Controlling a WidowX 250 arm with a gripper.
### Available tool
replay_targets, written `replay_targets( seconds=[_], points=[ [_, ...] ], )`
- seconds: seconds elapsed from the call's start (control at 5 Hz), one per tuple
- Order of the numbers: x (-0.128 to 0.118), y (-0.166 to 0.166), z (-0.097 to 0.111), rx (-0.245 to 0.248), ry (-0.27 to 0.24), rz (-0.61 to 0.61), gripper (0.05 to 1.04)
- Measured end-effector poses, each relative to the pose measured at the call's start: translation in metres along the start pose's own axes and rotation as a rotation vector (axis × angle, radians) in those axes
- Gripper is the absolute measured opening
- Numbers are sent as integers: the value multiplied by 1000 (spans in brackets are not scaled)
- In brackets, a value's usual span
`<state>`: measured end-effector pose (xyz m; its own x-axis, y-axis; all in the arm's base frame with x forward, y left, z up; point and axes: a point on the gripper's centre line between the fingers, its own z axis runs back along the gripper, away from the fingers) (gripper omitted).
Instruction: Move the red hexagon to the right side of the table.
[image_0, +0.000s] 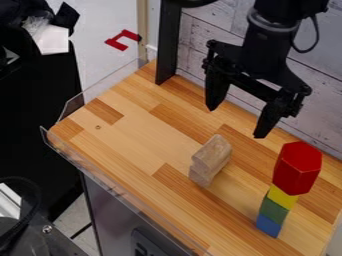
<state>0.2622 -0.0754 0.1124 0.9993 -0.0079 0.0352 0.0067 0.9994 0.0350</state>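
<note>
The gripper hangs over the back part of the table, its two fingers wide apart with nothing between them. The red hexagon tops a stack at the right of the table, resting on a yellow block. Below the yellow one come a green block and, at the bottom, a blue block. The hexagon lies to the right of the gripper and nearer the camera, apart from it.
A wooden block piece stands mid-table, left of the stack. A clear plastic rim runs along the table's left and front edges. A black post and a whitewashed plank wall bound the back.
</note>
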Motion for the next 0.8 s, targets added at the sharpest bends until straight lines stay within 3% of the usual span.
replay_targets(
  seconds=[0.2, 0.6, 0.8],
  points=[
    [-3, 0, -7, 7, 28, -2, 1000],
    [-3, -7, -7, -38, 32, -26, 1000],
    [-1, -8, 6, -62, -20, -29, 1000]
  ],
)
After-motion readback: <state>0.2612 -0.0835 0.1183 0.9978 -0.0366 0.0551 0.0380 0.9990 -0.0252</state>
